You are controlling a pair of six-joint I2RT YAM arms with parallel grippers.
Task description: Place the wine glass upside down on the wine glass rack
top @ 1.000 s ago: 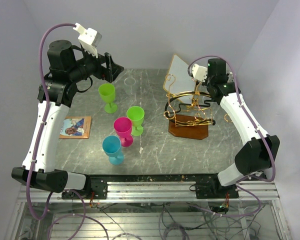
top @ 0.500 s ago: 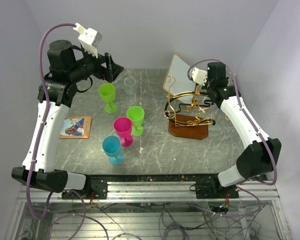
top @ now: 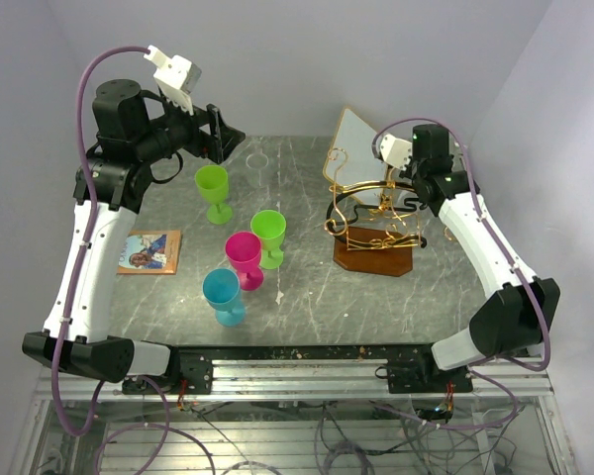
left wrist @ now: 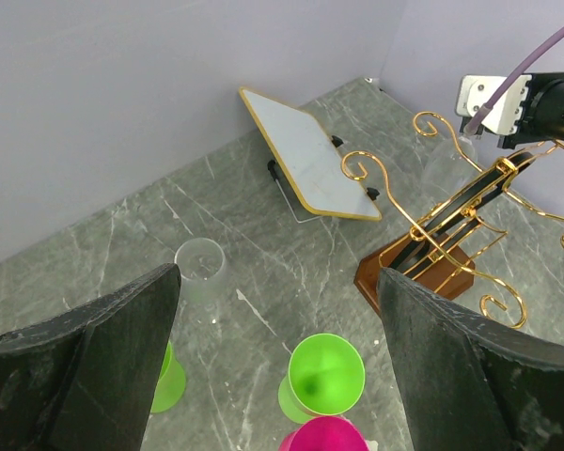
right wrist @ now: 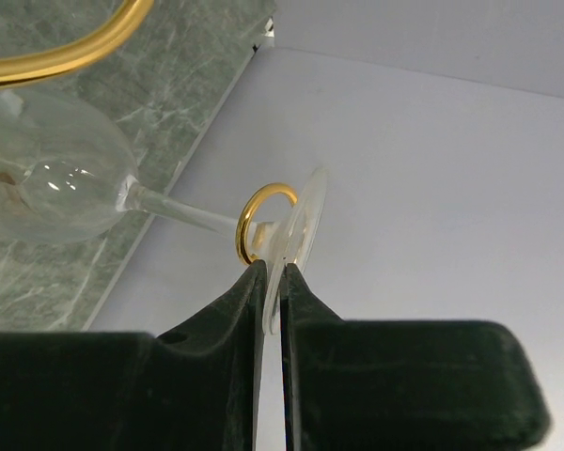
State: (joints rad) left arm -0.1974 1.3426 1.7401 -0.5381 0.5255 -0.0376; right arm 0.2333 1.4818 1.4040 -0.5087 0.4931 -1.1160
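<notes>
At the rack [top: 374, 259], right tool [right wrist: 274, 278] pinches the wine glass [right wrist: 61, 188].

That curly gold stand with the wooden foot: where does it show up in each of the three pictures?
Top external: the wine glass rack stands right of centre, next to the right arm.
Left wrist: it fills the right side.
Right wrist: only bits of its gold wire show, a small ring at the wine glass stem and a curve at top left.
Shared landmark: the grey marble table.
</notes>
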